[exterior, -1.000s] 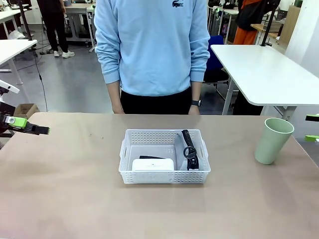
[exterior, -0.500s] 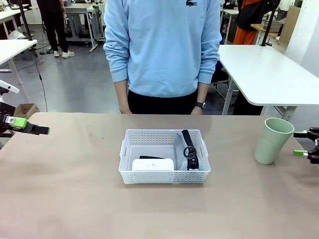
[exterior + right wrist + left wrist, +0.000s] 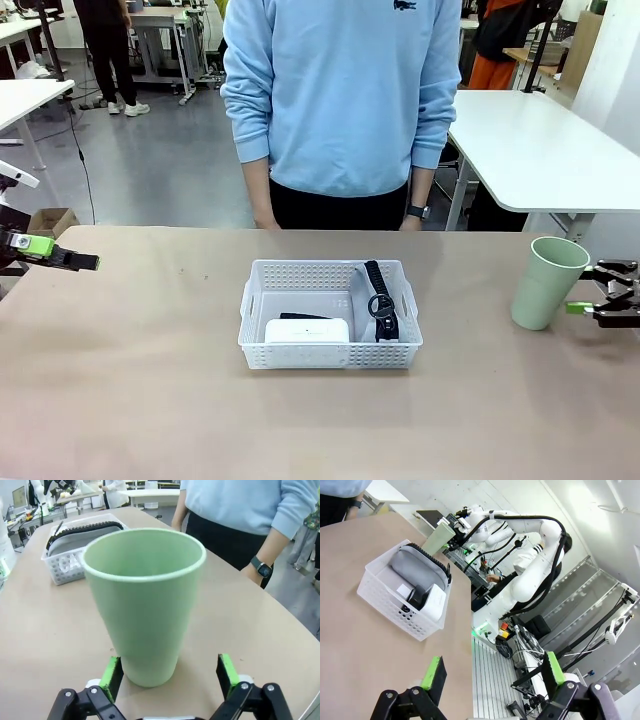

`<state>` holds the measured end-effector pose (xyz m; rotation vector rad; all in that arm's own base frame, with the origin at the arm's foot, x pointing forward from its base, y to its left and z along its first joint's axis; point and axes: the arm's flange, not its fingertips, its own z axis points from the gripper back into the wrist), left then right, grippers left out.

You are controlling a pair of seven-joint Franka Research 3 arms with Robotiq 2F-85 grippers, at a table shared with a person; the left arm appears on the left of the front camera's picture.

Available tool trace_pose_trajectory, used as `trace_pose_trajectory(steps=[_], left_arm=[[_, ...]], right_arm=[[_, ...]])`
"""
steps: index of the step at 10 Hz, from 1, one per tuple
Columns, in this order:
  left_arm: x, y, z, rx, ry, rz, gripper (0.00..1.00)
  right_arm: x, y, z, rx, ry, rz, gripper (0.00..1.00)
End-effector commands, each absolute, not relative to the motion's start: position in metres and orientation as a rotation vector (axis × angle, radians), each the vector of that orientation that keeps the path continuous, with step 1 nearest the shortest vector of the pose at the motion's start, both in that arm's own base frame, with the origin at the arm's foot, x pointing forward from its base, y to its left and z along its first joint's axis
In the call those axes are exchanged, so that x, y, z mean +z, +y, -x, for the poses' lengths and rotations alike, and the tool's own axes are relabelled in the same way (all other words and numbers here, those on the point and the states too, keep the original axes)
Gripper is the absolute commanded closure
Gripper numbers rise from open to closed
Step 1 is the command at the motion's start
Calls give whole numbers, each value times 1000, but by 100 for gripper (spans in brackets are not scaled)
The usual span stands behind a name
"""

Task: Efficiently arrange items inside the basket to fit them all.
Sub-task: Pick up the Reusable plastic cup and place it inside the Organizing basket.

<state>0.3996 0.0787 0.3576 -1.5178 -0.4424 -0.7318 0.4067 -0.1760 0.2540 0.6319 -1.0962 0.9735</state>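
The white basket [image 3: 300,275] stands mid-table. Inside it, a white box [image 3: 307,330] lies at the front left, a black stapler [image 3: 300,316] peeks out behind the box, and a grey pouch [image 3: 362,300] with a black zipper edge stands along the right side. The pale green cup [image 3: 548,282] stands upright on the table to the right. My right gripper [image 3: 592,288] is open just right of the cup. In the right wrist view the cup [image 3: 145,605] rises right before the spread fingers of that gripper [image 3: 168,672]. My left gripper [image 3: 70,258] hovers open at the far left, its spread jaws [image 3: 492,672] holding nothing.
A person in a light blue sweatshirt [image 3: 340,90] stands at the far edge, hands hanging beside the body. The left wrist view looks across the basket [image 3: 390,605] and pouch [image 3: 417,572] to the cup [image 3: 439,536]. Bare tabletop surrounds the basket.
My right gripper has come in from the right edge up to the cup. The person has shifted to picture right. The left arm has not moved.
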Motion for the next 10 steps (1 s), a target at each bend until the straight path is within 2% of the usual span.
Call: trace_pose_trajectory(steps=[1, 5, 10], left_arm=[[359, 78, -397, -730, -442, 1515, 0], [359, 78, -397, -730, -442, 1515, 0], [359, 78, -397, -730, -442, 1515, 0]], right_arm=[[246, -172, -421, 935, -1068, -622, 0], [227, -162, -432, 940, -1030, -659, 0], [222, -146, -441, 982, -1017, -816, 0]])
